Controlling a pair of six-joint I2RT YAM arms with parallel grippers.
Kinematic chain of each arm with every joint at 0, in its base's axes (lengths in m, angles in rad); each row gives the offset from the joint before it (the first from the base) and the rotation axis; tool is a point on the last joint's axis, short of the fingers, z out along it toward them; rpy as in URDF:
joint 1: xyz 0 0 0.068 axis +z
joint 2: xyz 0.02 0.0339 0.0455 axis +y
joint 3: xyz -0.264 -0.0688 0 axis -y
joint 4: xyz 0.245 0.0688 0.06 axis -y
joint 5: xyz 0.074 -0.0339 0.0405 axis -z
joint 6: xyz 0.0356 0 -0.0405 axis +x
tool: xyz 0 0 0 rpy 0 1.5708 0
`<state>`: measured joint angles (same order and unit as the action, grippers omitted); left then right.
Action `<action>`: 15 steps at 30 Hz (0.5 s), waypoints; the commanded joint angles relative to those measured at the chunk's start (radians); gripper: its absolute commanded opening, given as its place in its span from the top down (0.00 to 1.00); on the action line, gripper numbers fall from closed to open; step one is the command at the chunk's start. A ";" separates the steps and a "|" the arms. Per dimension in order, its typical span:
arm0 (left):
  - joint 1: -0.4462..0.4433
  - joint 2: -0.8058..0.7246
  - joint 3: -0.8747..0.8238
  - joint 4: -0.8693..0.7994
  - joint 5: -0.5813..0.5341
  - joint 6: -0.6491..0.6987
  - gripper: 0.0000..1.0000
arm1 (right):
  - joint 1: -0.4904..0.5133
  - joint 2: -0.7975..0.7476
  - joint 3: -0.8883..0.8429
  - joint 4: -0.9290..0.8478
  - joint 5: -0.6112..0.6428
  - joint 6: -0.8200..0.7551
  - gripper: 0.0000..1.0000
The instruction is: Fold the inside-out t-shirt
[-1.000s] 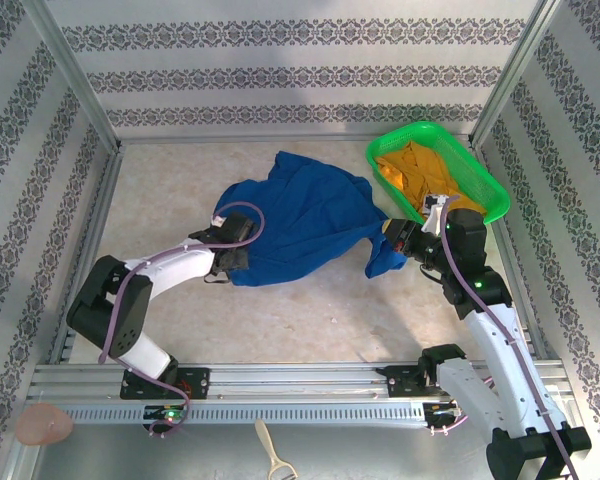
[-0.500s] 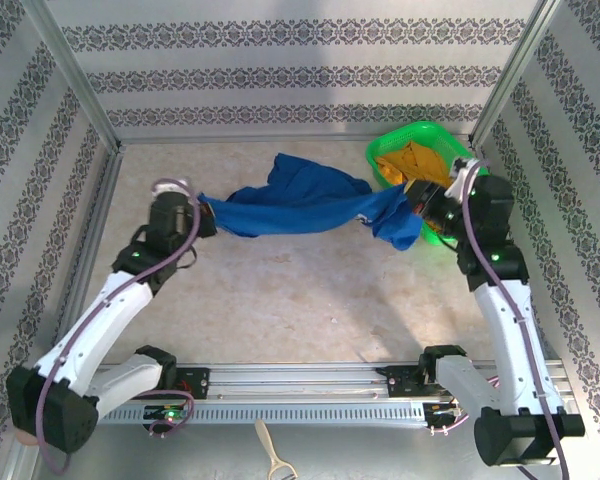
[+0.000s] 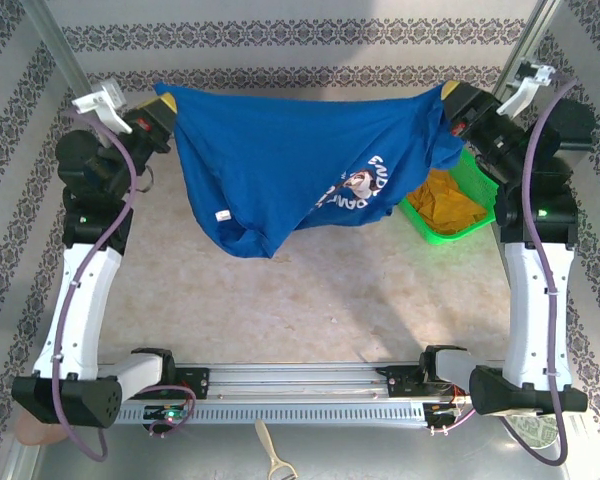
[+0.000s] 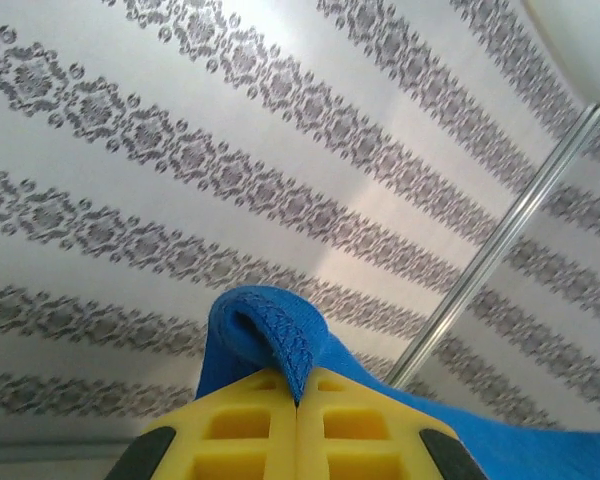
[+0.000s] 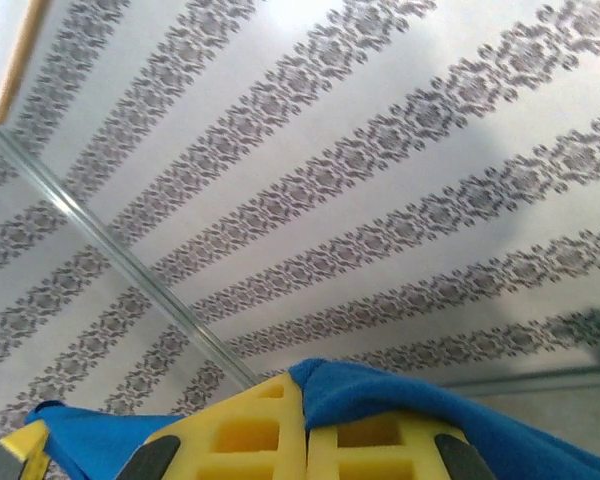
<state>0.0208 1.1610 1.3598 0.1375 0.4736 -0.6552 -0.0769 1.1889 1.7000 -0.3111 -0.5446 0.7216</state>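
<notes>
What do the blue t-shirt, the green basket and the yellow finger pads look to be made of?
Blue t-shirt: soft knit fabric, likely cotton, matte. It drapes and sags between the grips, and its hem is stitched.
Green basket: probably moulded plastic, with uniform bright colour and a rigid rim.
Yellow finger pads: matte, moulded with square recesses. Could be foam, rubber or plastic; hard to tell.

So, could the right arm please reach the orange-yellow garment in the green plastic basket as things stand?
Probably not: the right gripper is shut on the royal-blue cotton t-shirt, held raised and stretched to the left gripper, and that shirt hangs over part of the green basket holding the orange-yellow garment.
</notes>
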 commanded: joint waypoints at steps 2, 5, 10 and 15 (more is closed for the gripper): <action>0.063 0.108 0.061 0.116 0.119 -0.192 1.00 | 0.009 0.029 0.042 0.029 -0.051 0.035 1.00; 0.065 0.167 0.019 0.055 0.169 -0.232 1.00 | 0.052 -0.002 -0.045 0.023 -0.034 0.006 1.00; 0.054 0.232 -0.245 -0.010 0.188 -0.249 1.00 | 0.120 -0.089 -0.329 0.054 0.027 -0.021 1.00; 0.030 0.381 -0.368 -0.065 0.136 -0.119 0.97 | 0.168 -0.126 -0.620 0.127 0.130 -0.040 1.00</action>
<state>0.0666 1.5040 1.0080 0.1055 0.6167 -0.8410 0.0734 1.0775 1.1816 -0.2584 -0.4938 0.7082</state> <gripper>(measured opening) 0.052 0.064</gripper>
